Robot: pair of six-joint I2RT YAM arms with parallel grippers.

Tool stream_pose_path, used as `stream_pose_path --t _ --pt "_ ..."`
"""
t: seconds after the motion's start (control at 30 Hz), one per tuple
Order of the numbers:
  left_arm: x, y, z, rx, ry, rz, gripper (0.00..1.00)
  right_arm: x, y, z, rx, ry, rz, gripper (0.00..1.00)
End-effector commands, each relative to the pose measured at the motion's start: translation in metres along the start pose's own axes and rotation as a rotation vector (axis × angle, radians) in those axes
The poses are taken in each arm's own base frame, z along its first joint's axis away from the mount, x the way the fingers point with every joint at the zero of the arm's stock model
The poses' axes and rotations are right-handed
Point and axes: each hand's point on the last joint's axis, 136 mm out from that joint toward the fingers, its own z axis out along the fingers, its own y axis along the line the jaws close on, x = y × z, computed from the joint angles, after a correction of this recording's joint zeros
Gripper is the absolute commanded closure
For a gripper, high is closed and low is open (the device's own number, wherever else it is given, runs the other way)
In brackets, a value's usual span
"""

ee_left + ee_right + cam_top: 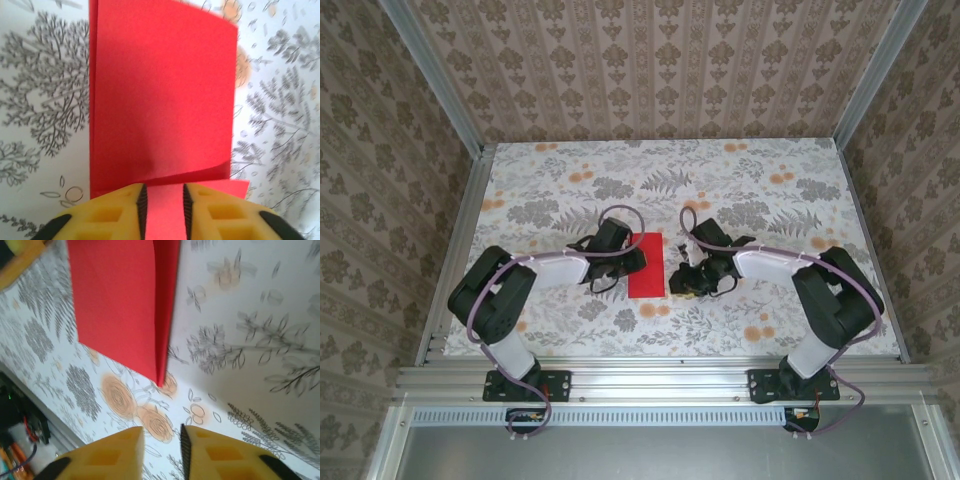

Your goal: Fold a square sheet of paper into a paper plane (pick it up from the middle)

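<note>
A red paper (647, 265) lies folded in half, a tall rectangle, in the middle of a flower-patterned table (750, 190), between two black robot arms.

The left gripper (628, 262) sits at the paper's left edge. In its wrist view the paper (160, 100) runs in between the yellow jaws of the left gripper (164, 192), which stand a little apart. They look released, not pinching the thin sheet. The right gripper (682, 282) sits just beside the paper's near right corner. In its wrist view the right gripper (162, 432) has its jaws parted over bare table with nothing held, and the paper (120, 305) lies farther off.

The likely risks:
- The top layer curls up at one corner, so the crease seems soft, and the fold may spring open once nothing presses on it.
- The lower layer pokes out past the top one, so the edges do not quite match. Later folds built on this would give a lopsided plane.
- With the sheet between the left jaws, a careless pull-back could drag or skew it across the table.

Count: one paper, two arms, two grippers, one table.
</note>
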Motion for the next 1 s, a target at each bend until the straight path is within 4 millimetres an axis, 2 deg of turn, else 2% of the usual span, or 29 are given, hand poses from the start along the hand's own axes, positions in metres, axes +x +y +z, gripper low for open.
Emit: stream_pose_path --t 0.0,0.17,0.23,0.3,0.53,0.77,0.97 --pt "-0.016 -0.006 -0.018 0.005 -0.043 0.019 0.65 -0.028 0.001 -0.017 0.106 -0.105 -0.033 0.64" --pt "-0.013 0.004 -0.036 0.021 -0.052 -0.043 0.45 -0.053 0.01 -0.017 0.172 -0.155 -0.057 0.53" --pt "-0.009 0.008 -0.042 0.035 -0.044 -0.073 0.36 -0.063 0.013 -0.013 0.173 -0.166 -0.05 0.51" --pt "-0.005 0.01 -0.048 0.052 -0.033 -0.101 0.32 -0.069 0.016 -0.008 0.175 -0.16 -0.049 0.51" --pt "0.009 0.013 -0.054 0.086 0.002 -0.133 0.26 -0.087 0.013 0.013 0.217 -0.106 -0.064 0.55" --pt "0.014 0.007 -0.048 0.139 0.029 -0.175 0.22 -0.089 0.006 0.027 0.23 -0.056 -0.092 0.57" --pt "0.016 0.001 -0.039 0.171 0.05 -0.208 0.21 -0.085 0.008 0.036 0.167 0.01 -0.111 0.65"
